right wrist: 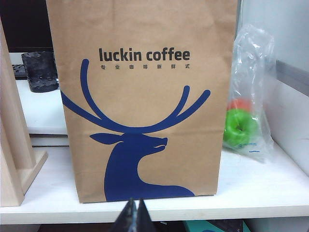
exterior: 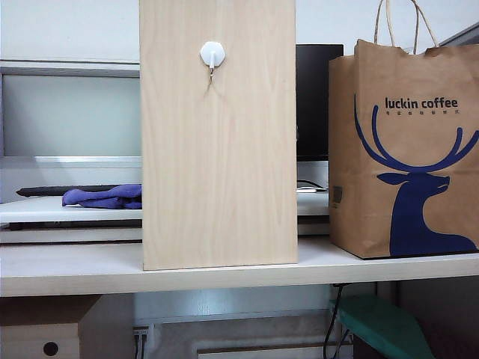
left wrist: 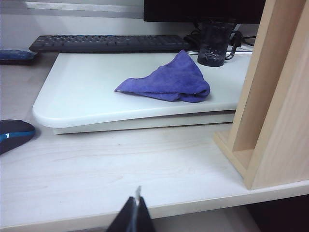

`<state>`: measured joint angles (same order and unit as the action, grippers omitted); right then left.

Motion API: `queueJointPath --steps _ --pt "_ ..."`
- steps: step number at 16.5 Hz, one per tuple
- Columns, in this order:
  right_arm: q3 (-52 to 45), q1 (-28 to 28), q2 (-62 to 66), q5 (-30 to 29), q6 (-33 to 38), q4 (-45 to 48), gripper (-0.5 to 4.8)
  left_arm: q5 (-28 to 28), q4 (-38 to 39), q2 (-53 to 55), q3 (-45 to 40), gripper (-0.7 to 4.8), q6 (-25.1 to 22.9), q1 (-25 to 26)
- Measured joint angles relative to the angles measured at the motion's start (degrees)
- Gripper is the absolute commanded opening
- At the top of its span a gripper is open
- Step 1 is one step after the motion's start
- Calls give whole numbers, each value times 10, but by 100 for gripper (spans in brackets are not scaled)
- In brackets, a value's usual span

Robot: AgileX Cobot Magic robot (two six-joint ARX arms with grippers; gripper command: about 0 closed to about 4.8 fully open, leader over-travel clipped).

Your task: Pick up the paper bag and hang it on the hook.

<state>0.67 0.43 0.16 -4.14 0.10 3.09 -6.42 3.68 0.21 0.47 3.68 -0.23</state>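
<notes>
- We saw one tall light-wood board (exterior: 218, 134) upright on the table (exterior: 224, 273).
- One paper bag (right wrist: 142, 96) stood to its right, straight ahead of the right gripper (right wrist: 134, 216), apart from it.
- One purple cloth (left wrist: 169, 82) lay beyond the left gripper (left wrist: 134, 215).
- Both grippers' fingers were pressed together, empty.
- One white hook (exterior: 212, 54) sat high on the board.

A crumpled purple cloth (left wrist: 169, 82) is laid on a white raised board (left wrist: 87, 96) on the table (left wrist: 120, 169); a black keyboard (left wrist: 106, 43) is set behind it. A clear bag of fruit (right wrist: 248, 96) is seen at the far side.
</notes>
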Motion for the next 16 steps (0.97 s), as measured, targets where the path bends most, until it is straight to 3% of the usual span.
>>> queueJointPath --steps 9,11,13,16 --pt "0 0 0 0 0 0 -1 0 0 0 0 -5 0 0" --pt "0 0 0 0 0 0 -1 8 0 0 0 -6 0 -27" --pt "0 0 0 0 0 0 -1 33 0 0 0 -6 0 -112" --pt "0 0 0 0 35 0 -1 40 0 0 0 -6 0 -298"
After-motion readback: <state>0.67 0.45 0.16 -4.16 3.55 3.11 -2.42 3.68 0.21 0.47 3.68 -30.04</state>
